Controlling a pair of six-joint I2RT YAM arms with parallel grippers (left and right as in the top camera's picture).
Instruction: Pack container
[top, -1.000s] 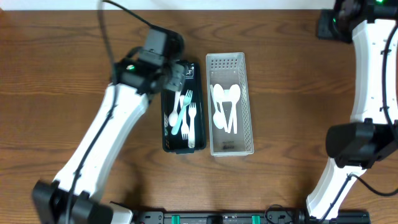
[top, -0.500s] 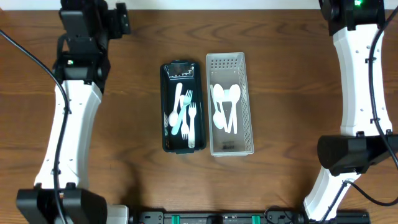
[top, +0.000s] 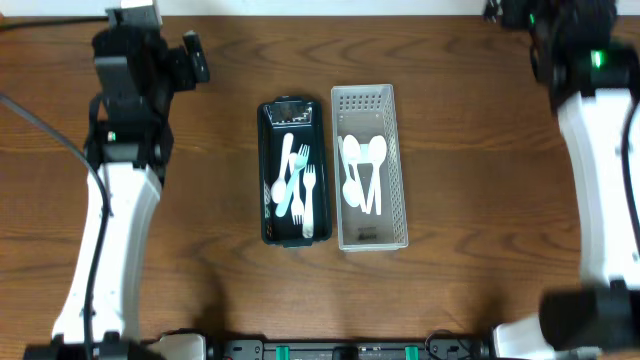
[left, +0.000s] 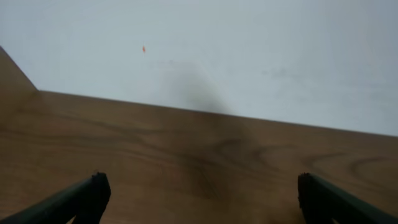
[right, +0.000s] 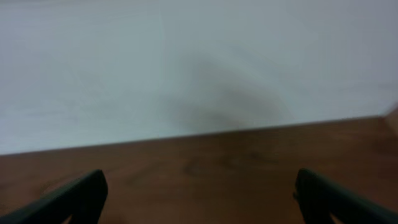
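The left arm and the right arm have white, rounded shells with black housings at the joints. A small green light glows on the right arm's black top part. The jaws are dark, tapering tips.

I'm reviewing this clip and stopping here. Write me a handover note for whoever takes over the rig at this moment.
Left gripper: open, empty, at the far left of the table, facing the wall.
Right gripper: open, empty, at the far right corner, facing the wall.
Black container: mid-table, holding forks, a spoon and other cutlery.
White basket: right beside it, with several white spoons inside.
Done: some cutlery is packed in the black container.
Left: probably the basket's spoons, if they belong in the pack. No lid is in view.
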